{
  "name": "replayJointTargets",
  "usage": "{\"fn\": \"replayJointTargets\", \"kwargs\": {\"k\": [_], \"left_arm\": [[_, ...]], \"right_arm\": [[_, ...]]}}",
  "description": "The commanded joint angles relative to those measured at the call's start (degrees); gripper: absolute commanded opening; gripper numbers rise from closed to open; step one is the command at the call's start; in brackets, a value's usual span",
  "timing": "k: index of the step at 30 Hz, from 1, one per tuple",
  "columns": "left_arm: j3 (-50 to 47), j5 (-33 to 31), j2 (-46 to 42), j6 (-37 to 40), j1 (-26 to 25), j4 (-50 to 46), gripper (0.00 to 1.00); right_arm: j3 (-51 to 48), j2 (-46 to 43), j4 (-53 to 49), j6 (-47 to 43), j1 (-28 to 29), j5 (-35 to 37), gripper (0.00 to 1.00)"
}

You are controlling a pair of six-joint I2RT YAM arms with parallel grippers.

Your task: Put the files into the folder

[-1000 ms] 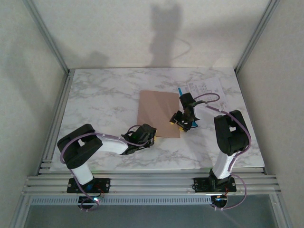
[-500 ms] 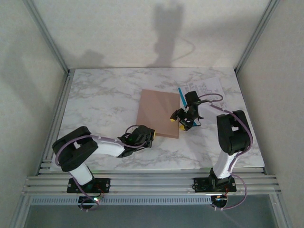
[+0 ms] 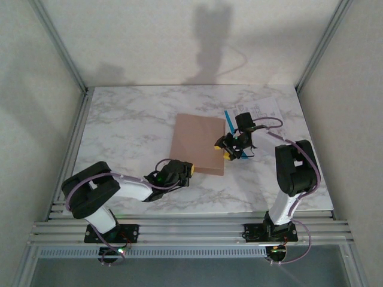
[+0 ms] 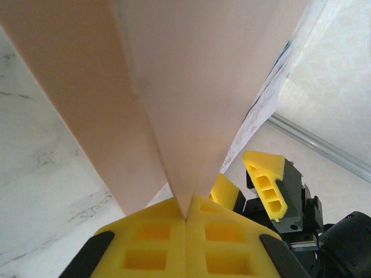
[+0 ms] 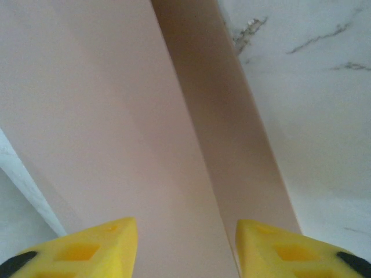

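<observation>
A white marbled worktop (image 3: 125,125) carries a pinkish-tan folder (image 3: 197,140) at its middle. The files (image 3: 263,109), white printed sheets with a bright blue strip (image 3: 229,119), lie just beyond the folder's far right corner, still outside it.

Compared with a second ago, the left arm has lifted its claw a little. The left claw (image 3: 181,173) stays at the folder's near left corner. In the left wrist view, its yellow fingers (image 4: 156,231) are pressed shut on a leaf of the folder, which rises away from the leaf below.

The right claw (image 3: 230,147) has crept farther along the folder's right edge towards the files. Its fingers (image 5: 87,249) are spread apart and grip nothing.

The folder appears to be opening. No sheet is inside yet, so the task is probably at an early stage.
</observation>
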Motion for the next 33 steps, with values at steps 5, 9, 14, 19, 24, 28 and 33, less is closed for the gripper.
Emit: {"fn": "replayJointTargets", "kwargs": {"k": [5, 9, 14, 19, 24, 28, 33], "left_arm": [[-1.15, 2.77, -1.91, -0.85, -0.13, 2.34, 0.0], [-1.06, 4.32, -1.24, -0.71, -0.18, 1.81, 0.0], [-0.63, 5.09, -1.55, 0.3, 0.0, 0.37, 0.0], [1.92, 6.15, -3.21, 3.46, 0.66, -6.59, 0.18], [8.71, 4.95, -9.06, 12.53, 1.91, -26.85, 0.61], [16.61, 3.01, -12.54, 24.07, 2.71, -43.18, 0.68], [28.86, -1.87, -12.28, 46.58, 2.36, -58.63, 0.71]], "right_arm": [[-2.59, -2.21, 4.54, 2.96, -0.27, -2.41, 0.3], [-3.35, -3.34, 5.75, 3.73, -0.27, -2.04, 0.13], [-4.05, -4.77, 5.56, 3.9, -0.27, -1.46, 0.0], [-4.25, -5.74, 4.9, 3.69, -0.18, -0.18, 0.0], [-2.64, -6.46, 3.19, 3.47, 0.5, 1.21, 0.0], [-0.71, -7.16, 1.07, 3.23, 1.96, 2.46, 0.0], [3.14, -8.19, -3.5, 3.89, 4.13, 6.22, 0.0]]}}
